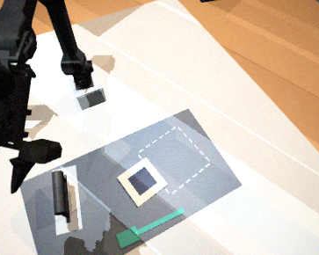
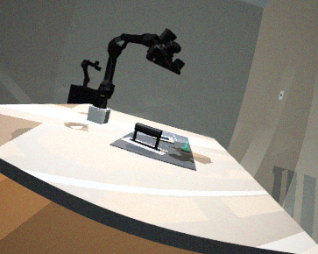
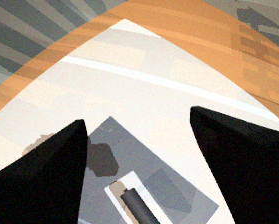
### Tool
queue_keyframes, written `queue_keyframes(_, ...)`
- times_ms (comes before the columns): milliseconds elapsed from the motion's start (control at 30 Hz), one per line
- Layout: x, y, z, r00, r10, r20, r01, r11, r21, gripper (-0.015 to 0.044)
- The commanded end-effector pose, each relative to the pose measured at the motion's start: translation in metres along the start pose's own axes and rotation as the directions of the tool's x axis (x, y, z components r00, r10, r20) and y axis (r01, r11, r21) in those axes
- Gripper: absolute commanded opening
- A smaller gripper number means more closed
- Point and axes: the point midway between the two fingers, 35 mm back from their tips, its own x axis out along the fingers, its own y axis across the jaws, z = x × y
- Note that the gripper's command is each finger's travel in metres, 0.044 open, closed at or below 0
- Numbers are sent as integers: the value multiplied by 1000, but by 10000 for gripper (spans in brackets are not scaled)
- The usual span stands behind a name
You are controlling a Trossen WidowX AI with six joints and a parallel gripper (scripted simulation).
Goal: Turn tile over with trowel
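No readable text, label, brand or number appears in any view. The only marks are a white dashed outline [image 1: 174,158] drawn on the grey mat [image 1: 218,185] and a dark square on the cream tile [image 1: 141,181]; neither carries lettering.
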Motion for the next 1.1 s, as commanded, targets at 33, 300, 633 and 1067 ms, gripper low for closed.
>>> queue_keyframes(33, 22, 0, -21, 993, 5, -122, -15, 997, -81, 270)
queue_keyframes(300, 55, -2, -69, 937, 0, -350, -74, 978, -197, 270)
queue_keyframes(633, 83, -7, -133, 786, -2, -618, -213, 938, -274, 270)
queue_keyframes(1067, 95, -13, -190, 577, 4, -817, -374, 890, -260, 270)
